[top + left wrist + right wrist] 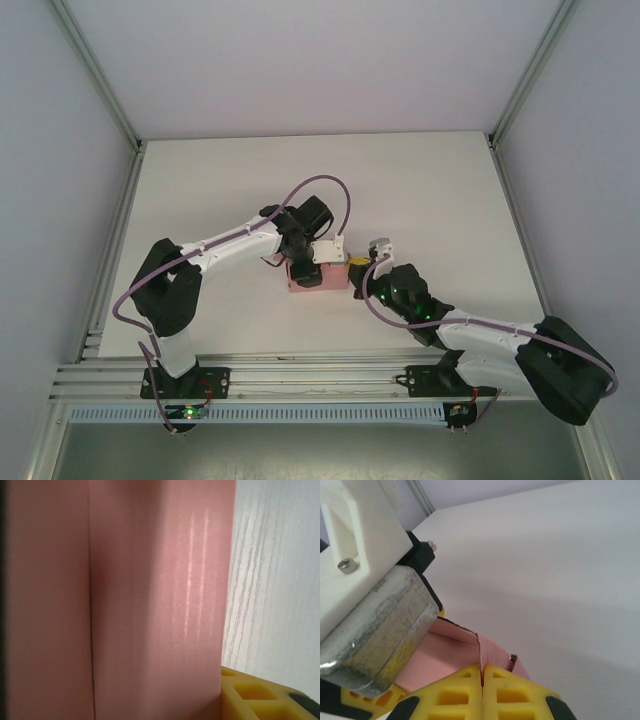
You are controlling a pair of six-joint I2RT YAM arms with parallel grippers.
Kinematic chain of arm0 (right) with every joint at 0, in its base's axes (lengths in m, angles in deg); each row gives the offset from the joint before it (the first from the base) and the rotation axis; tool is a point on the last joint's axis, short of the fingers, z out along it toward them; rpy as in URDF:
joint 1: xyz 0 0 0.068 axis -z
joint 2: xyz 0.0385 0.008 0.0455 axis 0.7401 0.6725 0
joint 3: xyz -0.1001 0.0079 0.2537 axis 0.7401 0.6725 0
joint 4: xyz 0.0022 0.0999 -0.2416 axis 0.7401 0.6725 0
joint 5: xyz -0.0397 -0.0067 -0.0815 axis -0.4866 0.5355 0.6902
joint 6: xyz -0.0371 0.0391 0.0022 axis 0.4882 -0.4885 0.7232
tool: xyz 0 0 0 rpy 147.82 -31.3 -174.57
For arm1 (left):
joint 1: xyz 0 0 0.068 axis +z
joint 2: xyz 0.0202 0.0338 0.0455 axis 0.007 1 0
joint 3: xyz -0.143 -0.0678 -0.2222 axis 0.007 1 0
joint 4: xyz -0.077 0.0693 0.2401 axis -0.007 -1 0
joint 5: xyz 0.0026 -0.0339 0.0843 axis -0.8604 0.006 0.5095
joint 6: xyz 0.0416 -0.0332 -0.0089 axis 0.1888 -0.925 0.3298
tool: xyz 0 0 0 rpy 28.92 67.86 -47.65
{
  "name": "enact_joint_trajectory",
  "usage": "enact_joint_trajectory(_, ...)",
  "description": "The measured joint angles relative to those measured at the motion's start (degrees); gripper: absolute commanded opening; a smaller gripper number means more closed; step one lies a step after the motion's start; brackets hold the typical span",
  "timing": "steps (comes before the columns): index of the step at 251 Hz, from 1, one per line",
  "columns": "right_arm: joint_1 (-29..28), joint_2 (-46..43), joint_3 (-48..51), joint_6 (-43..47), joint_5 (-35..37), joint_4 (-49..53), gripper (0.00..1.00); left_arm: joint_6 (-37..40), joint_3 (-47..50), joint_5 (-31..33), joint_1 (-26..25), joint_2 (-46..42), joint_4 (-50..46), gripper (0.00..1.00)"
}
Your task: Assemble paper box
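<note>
The pink paper box [305, 280] stands on the white table [420, 190] between the two arms. My left gripper [310, 262] comes down on it from above. In the left wrist view a pink wall [150, 605] sits close to the camera, pressed against one yellow finger [250, 695]; the other finger is hidden. My right gripper [354, 270] reaches in from the right. Its yellow fingertips [465, 690] are shut, pinching the upright edge of a pink flap [485, 652]. Past that flap lies the box's open inside [445, 652].
The left gripper's white mount and metal housing [375, 615] hang just left of my right fingers. Bare table stretches behind and to the right of the box. Aluminium frame rails [120, 250] border the table on the left, right and near sides.
</note>
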Motion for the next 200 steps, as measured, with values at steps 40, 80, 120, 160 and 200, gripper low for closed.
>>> enact_joint_trajectory(40,-0.52,5.22,-0.02,0.24,1.92,-6.78,0.00,-0.48,-0.09,0.90,0.33,0.00,-0.17,0.48)
enact_joint_trajectory(80,-0.74,2.51,-0.85,0.55,2.51,-2.14,0.00,-0.42,-0.17,0.90,0.42,0.00,-0.15,0.48)
enact_joint_trajectory(120,-0.87,-4.87,-1.42,0.20,3.06,8.50,0.23,0.07,-0.52,-0.39,-0.02,0.33,-0.09,0.48)
enact_joint_trajectory(160,-0.39,-11.02,-2.40,-0.39,4.07,18.84,0.30,0.90,-0.55,-1.60,-0.57,0.42,-0.09,0.48)
enact_joint_trajectory(200,0.87,-12.55,-6.14,-0.44,3.37,27.50,0.35,1.11,-0.96,-2.58,-0.76,0.72,-0.13,0.48)
